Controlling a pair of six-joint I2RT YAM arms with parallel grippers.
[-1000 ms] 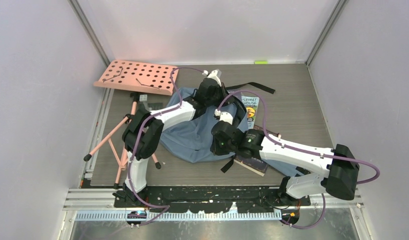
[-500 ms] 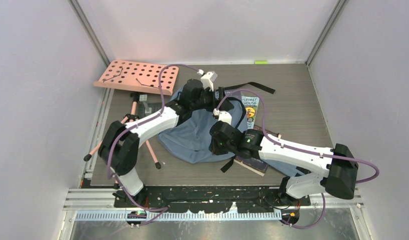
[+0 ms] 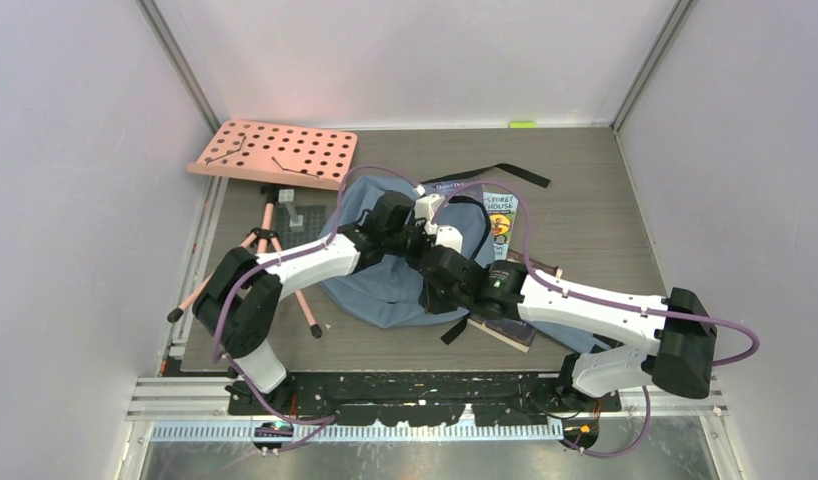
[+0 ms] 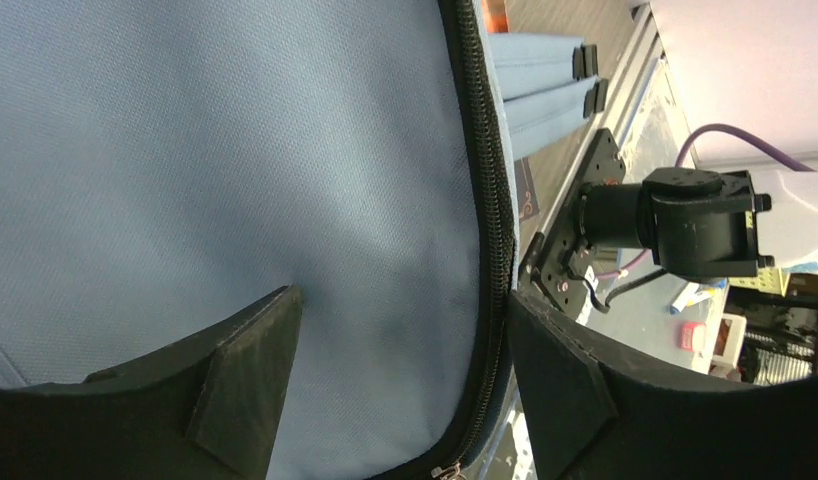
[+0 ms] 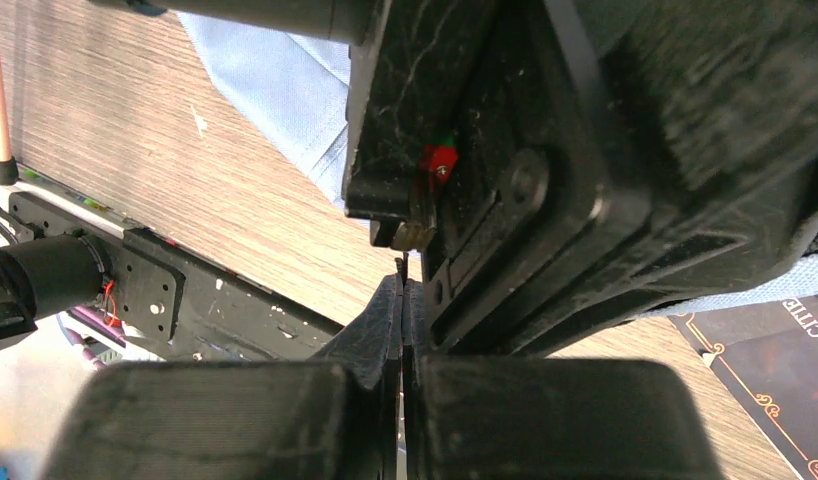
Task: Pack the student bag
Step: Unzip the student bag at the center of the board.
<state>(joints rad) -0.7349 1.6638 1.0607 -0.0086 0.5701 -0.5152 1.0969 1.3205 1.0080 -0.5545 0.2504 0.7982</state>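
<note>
The student bag [image 3: 380, 275], soft blue-grey fabric, lies in the middle of the table. Its panel [image 4: 235, 150] fills the left wrist view, with a black zipper [image 4: 488, 200] running down the right side. My left gripper [image 4: 400, 320] [image 3: 417, 240] hangs open just over that fabric, the zipper close to its right finger and nothing held. My right gripper [image 5: 403, 290] [image 3: 437, 272] is shut right beside it over the bag's near half. A thin dark sliver shows at its tips; I cannot tell what it is. The left gripper's black body fills much of the right wrist view.
A pink perforated music stand [image 3: 275, 152] on tripod legs stands at the back left. A light blue book [image 3: 502, 222] and a dark book [image 3: 507, 328] lie right of the bag. A black strap [image 3: 510, 174] trails behind it.
My left gripper has opened and moved from the bag's far top edge toward me, coming down over the bag next to the right gripper. The right arm has barely moved.
</note>
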